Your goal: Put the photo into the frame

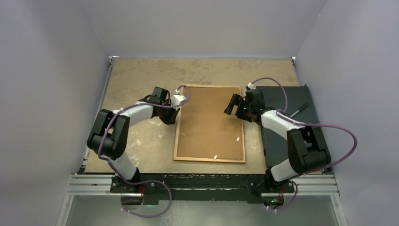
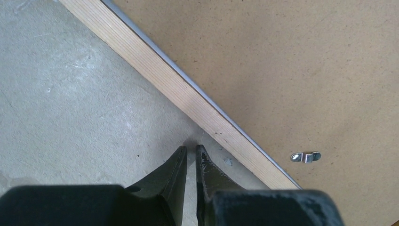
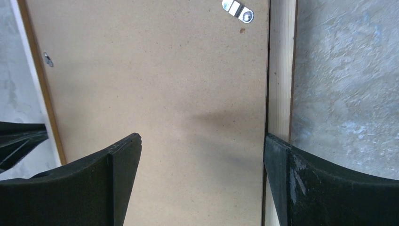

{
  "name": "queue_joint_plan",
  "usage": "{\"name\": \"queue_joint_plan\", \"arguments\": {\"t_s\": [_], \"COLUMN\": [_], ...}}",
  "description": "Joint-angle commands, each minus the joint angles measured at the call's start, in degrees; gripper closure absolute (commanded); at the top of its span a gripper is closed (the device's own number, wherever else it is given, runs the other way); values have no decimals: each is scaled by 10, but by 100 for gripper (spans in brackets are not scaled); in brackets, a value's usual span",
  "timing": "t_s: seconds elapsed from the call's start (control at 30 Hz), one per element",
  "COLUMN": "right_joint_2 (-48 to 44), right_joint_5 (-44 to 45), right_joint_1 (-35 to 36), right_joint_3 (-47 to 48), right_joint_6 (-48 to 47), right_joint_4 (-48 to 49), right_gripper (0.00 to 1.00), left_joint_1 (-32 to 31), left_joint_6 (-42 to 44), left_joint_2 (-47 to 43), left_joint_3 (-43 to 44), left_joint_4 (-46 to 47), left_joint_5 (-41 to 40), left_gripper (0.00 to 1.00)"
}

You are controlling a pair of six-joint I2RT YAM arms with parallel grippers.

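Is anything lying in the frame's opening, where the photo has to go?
Yes: the brown backing board fills the frame from rail to rail, covering the whole opening. The photo shows in no view.

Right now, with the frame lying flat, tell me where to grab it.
Probably take the frame by its right long rail, from above, with the open right pincer: one finger outside, one over the backing board. The rail is narrow and straight; the flat-lying face offers no pinch.

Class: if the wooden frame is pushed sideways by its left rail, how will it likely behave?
Probably slides as one stiff piece: the frame has straight wooden rails. Unlikely to tip or roll, since it lies flat on the table.
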Motion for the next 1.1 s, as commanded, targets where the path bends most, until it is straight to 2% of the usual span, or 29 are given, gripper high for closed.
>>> {"name": "queue_joint_plan", "arguments": {"t_s": [0.0, 0.27, 0.53, 0.8, 0.97, 1.07], "right_joint_2": [2, 16, 22, -23, -62, -88], "right_joint_5": [21, 37, 87, 152, 128, 119], "right_joint_1": [24, 40, 58, 60, 64, 96], "right_joint_3": [23, 48, 77, 108, 90, 72], "right_joint_6": [-5, -6, -34, -69, -67, -54], "right_joint_4": [-11, -24, -77, -138, -140, -144], "right_gripper": [1, 1, 1, 1, 1, 1], "left_joint_1": [-5, -5, -5, -2, 5, 8], "left_joint_6": [6, 4, 16, 21, 19, 16], "left_joint_2": [-17, -7, -12, -18, -29, -32], "left_joint_3": [-7, -6, 1, 6, 17, 24], "left_joint_4": [-15, -11, -23, -33, -47, -57], "left_joint_5": [-4, 7, -4, -7, 1, 5], "left_gripper": [90, 92, 95, 96, 96, 96]}}
